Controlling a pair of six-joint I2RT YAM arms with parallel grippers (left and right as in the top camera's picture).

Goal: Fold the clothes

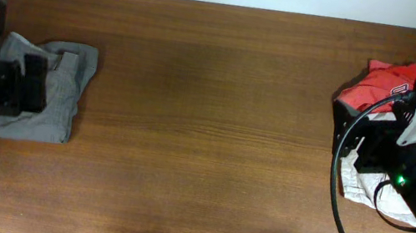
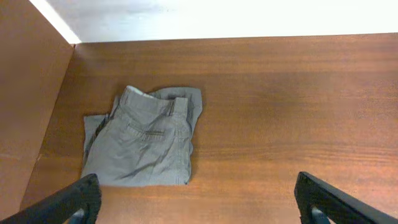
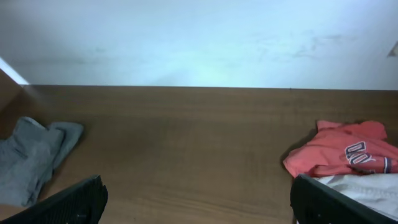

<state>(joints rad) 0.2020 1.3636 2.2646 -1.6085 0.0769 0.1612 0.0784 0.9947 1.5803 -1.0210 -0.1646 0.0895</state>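
**A:** As the table (image 1: 205,133) lies under the overhead camera, where are the olive-grey shorts (image 1: 62,101)?

**B:** Folded into a rumpled woven block, partly under the left gripper (image 1: 27,85). Bare wood grain runs wide toward the right gripper (image 1: 373,140).

**A:** Left wrist?

**B:** Jaws spread wide, empty. The shorts lie ahead, nearer the frame-left finger (image 2: 78,199), lower edge straight.

**A:** Right wrist?

**B:** Jaws wide apart, nothing held. A soft red T-shirt (image 3: 342,152) heaps ahead of the frame-right finger (image 3: 329,202).

The shorts (image 2: 143,146) are olive-grey, the T-shirt (image 3: 339,152) red with white lettering, the table (image 1: 216,118) brown.
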